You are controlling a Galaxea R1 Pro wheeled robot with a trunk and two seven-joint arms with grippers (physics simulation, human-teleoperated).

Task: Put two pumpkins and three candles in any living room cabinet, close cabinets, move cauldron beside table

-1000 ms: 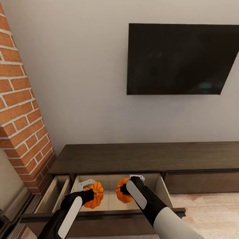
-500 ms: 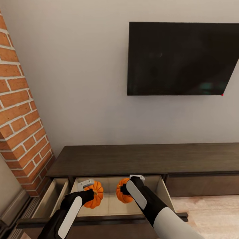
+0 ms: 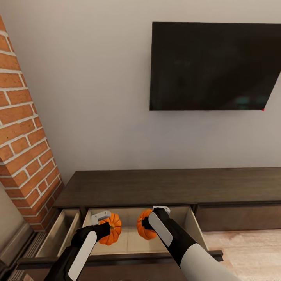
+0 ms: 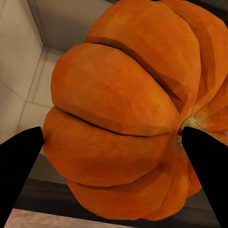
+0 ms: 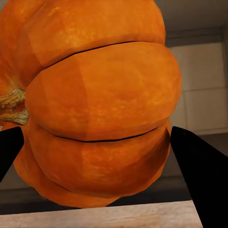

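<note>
Open cabinet drawer; wrist views: end effectors clamp pumpkins.

Both arms reach forward and down, side by side. The left claw and right claw are each clamped around a load.

text: none legible | labels: none | numbers: none | signs: none

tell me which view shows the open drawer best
The head view: the open drawer shows whole, pale inside, both pumpkins held over it. The left wrist view catches pale interior behind its pumpkin; the right wrist view glimpses a pale wall.
</note>
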